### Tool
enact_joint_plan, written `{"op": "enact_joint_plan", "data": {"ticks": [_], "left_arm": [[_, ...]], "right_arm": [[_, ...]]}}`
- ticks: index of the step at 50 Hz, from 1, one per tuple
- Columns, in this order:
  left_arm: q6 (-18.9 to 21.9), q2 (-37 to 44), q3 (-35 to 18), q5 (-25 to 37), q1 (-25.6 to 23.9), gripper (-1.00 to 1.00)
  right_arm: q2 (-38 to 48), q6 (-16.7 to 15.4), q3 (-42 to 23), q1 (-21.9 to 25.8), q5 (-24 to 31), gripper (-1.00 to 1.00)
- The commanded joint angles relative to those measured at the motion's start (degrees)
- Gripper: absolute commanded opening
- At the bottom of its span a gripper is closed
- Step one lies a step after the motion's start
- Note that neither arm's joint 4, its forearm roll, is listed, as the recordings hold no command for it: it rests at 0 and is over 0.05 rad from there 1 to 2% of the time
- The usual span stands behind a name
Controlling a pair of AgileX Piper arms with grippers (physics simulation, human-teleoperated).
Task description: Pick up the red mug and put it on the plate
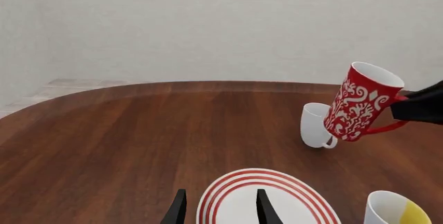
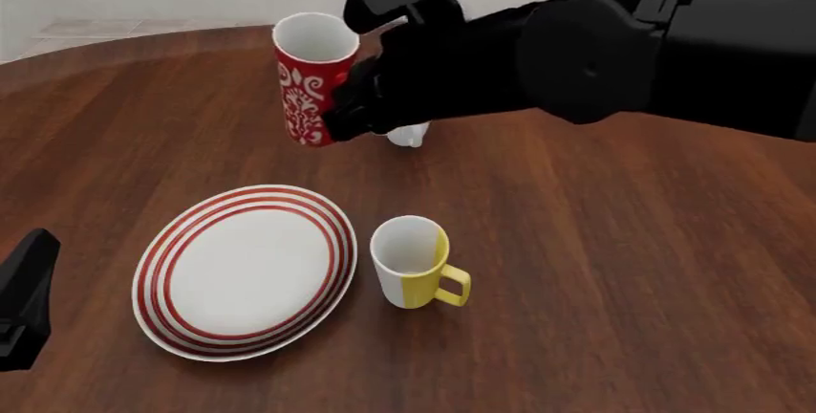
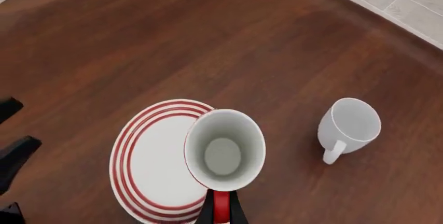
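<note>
The red mug [image 2: 310, 83] with white swirls hangs in the air, slightly tilted, above the table behind the plate [image 2: 243, 270]. My right gripper [image 2: 347, 112] is shut on its red handle [image 3: 221, 206]; the right wrist view looks down into the mug's white inside [image 3: 223, 150], with the plate's red-ringed rim [image 3: 135, 146] beneath and beside it. In the left wrist view the red mug [image 1: 360, 102] floats beyond the plate [image 1: 277, 203]. My left gripper [image 1: 220, 208] is open and empty, low at the plate's near edge, and shows in the front view as a dark fingertip [image 2: 26, 293] at the left border.
A yellow-and-white mug [image 2: 411, 262] stands upright just right of the plate. A plain white mug [image 3: 348, 125] sits farther back on the wooden table [image 2: 612, 289], mostly hidden behind my right arm in the front view. The table's rounded far edge meets a pale floor.
</note>
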Motion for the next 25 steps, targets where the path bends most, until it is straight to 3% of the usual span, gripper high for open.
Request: {"op": "enact_joint_plan", "data": {"ticks": [1, 25], "left_arm": [[0.16, -0.01, 0.02, 0.01, -0.09, 1.00], [0.65, -0.02, 0.05, -0.06, -0.29, 1.00]], "right_arm": [[1.74, 0.17, -0.12, 2.86, -0.34, -1.00], [5.37, 0.79, 0.37, 6.05, -1.25, -1.00]]}}
